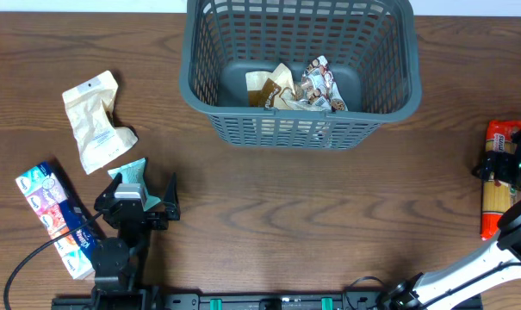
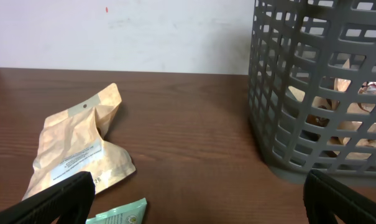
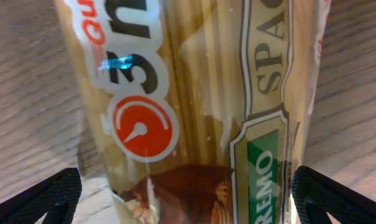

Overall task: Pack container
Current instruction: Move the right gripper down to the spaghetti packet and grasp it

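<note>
Nearest in, the left gripper (image 1: 139,194) sits high over the near left of the table (image 1: 269,207). Its jaws are spread as wide as they go with nothing between them, and its arm reaches straight out from the near edge. A teal packet (image 1: 135,170) lies right under it; the left wrist view catches only a corner. Left of the arm, a blue-and-white pack (image 1: 52,215) lies on a diagonal.

Over at the right edge, the right gripper (image 1: 508,165) points down over a spaghetti packet (image 1: 493,207) whose length runs near to far. The right wrist view is all packet, with the fingers (image 3: 41,199) wide on either side, straddling it. Contact I can't call.

Further out on the left is a crumpled cream pouch (image 1: 95,120). At the far edge, just right of centre, stands the container (image 1: 195,90), upright, mouth up, long axis left to right. Overhead shows a tan packet (image 1: 271,89) and a patterned packet (image 1: 322,84) on its floor. The left wrist camera only glimpses them through the lattice.
</note>
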